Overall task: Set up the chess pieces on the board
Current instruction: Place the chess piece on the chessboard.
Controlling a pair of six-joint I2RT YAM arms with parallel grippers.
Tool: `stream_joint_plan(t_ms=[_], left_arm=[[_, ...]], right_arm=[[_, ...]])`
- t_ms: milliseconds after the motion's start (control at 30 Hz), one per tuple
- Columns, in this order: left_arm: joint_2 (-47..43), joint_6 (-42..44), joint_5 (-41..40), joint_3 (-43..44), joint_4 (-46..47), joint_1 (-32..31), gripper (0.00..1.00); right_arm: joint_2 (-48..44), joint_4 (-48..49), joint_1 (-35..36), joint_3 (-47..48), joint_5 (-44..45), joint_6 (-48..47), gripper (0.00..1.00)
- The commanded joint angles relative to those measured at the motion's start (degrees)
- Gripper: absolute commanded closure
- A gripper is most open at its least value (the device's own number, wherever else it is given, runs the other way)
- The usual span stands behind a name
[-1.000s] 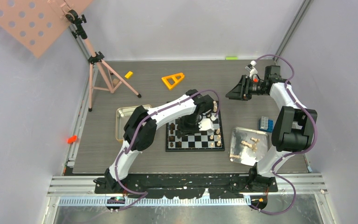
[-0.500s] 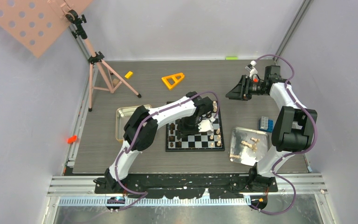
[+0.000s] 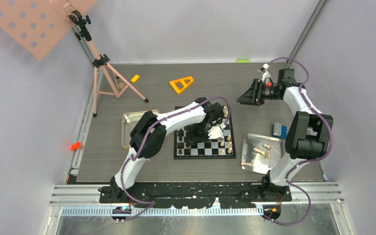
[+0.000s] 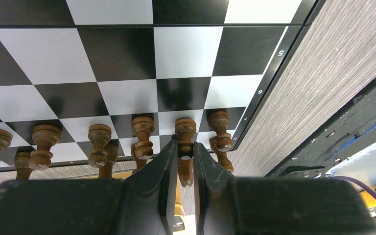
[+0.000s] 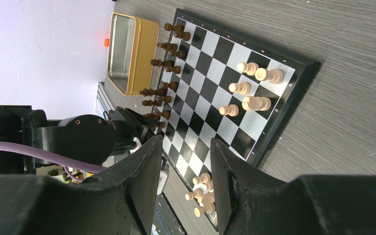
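My left gripper is pinched on a dark pawn that stands in the dark row along the left edge of the board. My right gripper hangs over the far right of the table, fingers apart. The table is grey wood-grain, boxed in by pale lilac walls. A gold tin lies left of the board. A silver tray with pale pieces lies to its right, and a tripod stands at the far left.

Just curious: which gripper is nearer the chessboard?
Left. The left gripper is over the chessboard's left edge, closed around a dark piece; the right gripper hovers open beyond its far right corner.
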Motion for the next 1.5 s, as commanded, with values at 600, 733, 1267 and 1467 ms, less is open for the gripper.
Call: stream_joint_plan(t_ms=[600, 733, 1267, 1467], left_arm=[[-2.0, -0.5, 0.4, -0.1, 0.5, -0.3, 0.71], [-3.4, -0.6, -0.2, 0.5, 0.0, -0.3, 0.70], [-17.6, -3.6, -2.6, 0.7, 0.5, 6.2, 0.54], [-20.2, -9.0, -4.1, -3.9, 3.3, 16.1, 0.47]], right_arm=[[-1.1, -0.3, -0.3, 1.4, -0.9, -0.5, 0.53], [-1.1, -0.3, -0.2, 1.5, -0.9, -0.5, 0.53], [-1.7, -0.3, -0.3, 1.5, -0.3, -0.2, 0.54], [-2.3, -0.2, -0.3, 1.4, 0.2, -0.2, 0.54]])
